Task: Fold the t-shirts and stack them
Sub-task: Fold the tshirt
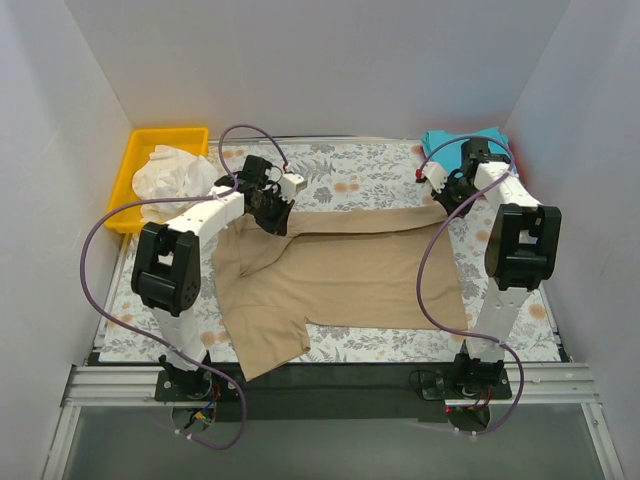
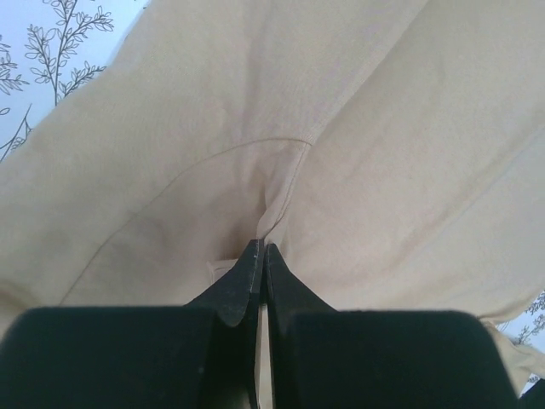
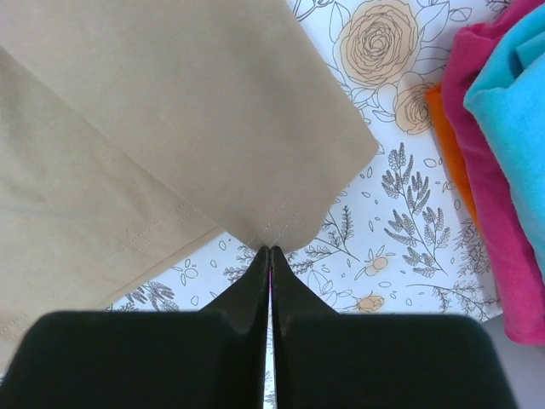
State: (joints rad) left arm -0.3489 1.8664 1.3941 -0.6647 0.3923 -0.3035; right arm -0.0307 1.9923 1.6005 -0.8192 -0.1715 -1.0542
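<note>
grip: our left gripper and right gripper both pinched shut on the tan t-shirt | risk: right has only the hem corner, we may lose it lifting

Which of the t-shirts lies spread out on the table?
The tan t-shirt, opened across the flowered cloth. The white one lies crumpled in the yellow bin, and the teal one sits folded at the far right corner.

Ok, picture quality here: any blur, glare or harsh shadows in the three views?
Top external: even light, sharp, no glare. Left wrist: tan t-shirt fills the frame, soft and pale; left gripper a dark silhouette. Right wrist: crisp, hem stitching and floral cloth clearly readable.
</note>
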